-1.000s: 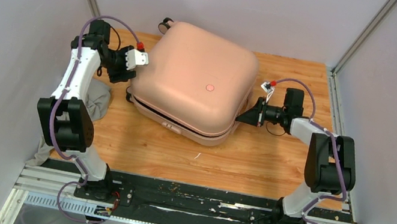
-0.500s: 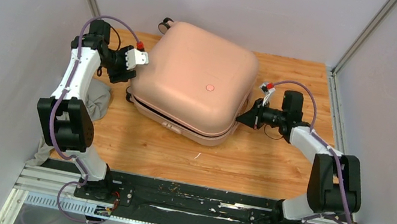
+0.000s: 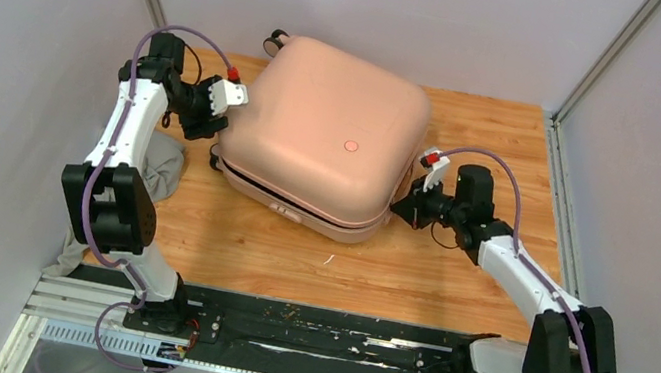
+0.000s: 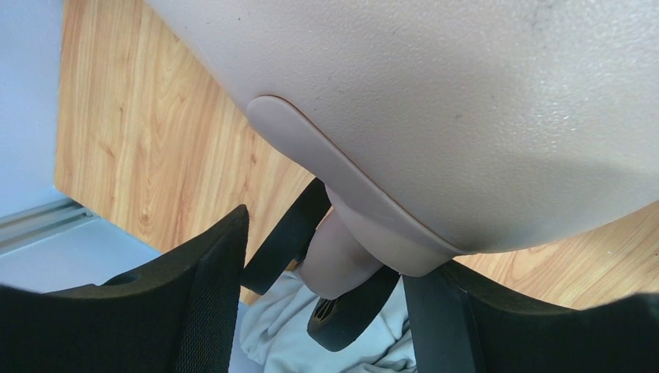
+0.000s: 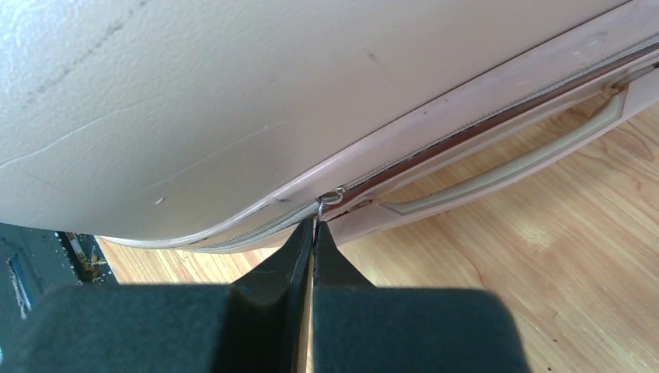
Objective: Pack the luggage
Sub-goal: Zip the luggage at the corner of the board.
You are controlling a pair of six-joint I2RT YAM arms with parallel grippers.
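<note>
Pink suitcase (image 3: 325, 135) flat on wood desk (image 3: 414, 271), lid down, set at a slant; wheel (image 3: 277, 42) shows at far-L corner. L hand (image 3: 212, 129) against its L side. R hand (image 3: 401, 208), tips pinched together, at near-R corner seam. Grey cloth (image 3: 165, 169) by L arm.

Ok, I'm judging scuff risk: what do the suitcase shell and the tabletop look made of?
The luggage shell looks like hard moulded plastic: matte, finely pebbled, with hairline scratches. The table looks like wood or wood-grain laminate; the grain shows, but I cannot tell which.

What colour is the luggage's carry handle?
The handle is beige, yellower than the pink luggage shell; clearest in the right wrist view.
</note>
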